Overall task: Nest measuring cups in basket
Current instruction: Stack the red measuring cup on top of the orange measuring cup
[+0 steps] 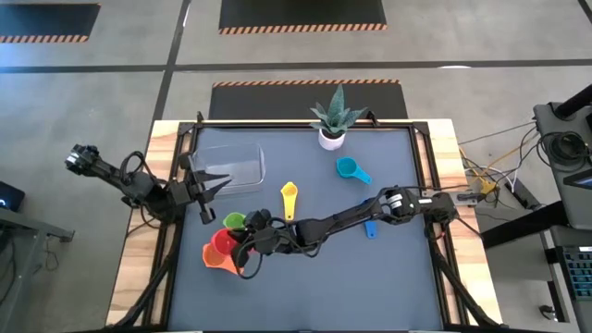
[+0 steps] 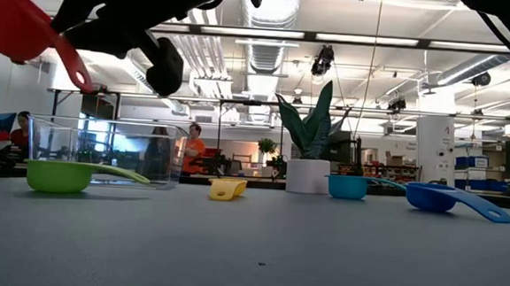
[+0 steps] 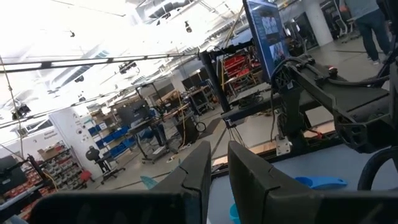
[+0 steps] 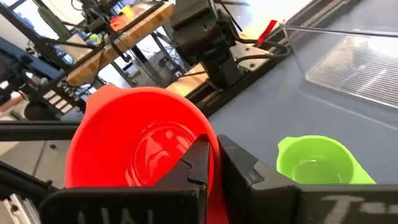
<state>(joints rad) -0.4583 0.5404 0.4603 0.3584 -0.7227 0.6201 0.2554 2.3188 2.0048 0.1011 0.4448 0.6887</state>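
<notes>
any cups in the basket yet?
No: in the high view the clear basket holds no cups, and the green cup sits on the mat outside it.

Bright red cup [image 4: 140,146] up front, lime green cup [image 4: 317,163] beside it, and there's an orange cup [image 1: 215,258] too. Yellow cup [image 1: 289,196], teal cup [image 1: 349,168] and blue cup [image 2: 442,198] dot the dark grey mat [image 1: 388,268]. Clear basket [image 1: 231,166], white pot [image 1: 331,140] with a green plant [image 1: 333,113], black-and-orange striped floor tape [image 1: 305,29].

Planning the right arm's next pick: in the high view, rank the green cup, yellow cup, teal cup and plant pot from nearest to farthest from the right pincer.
From the right pincer, shut on the red cup:
1. Green cup, just beside it, toward the basket.
2. Yellow cup, mid-table.
3. Teal cup, farther right.
4. Plant pot, at the far edge.
</notes>
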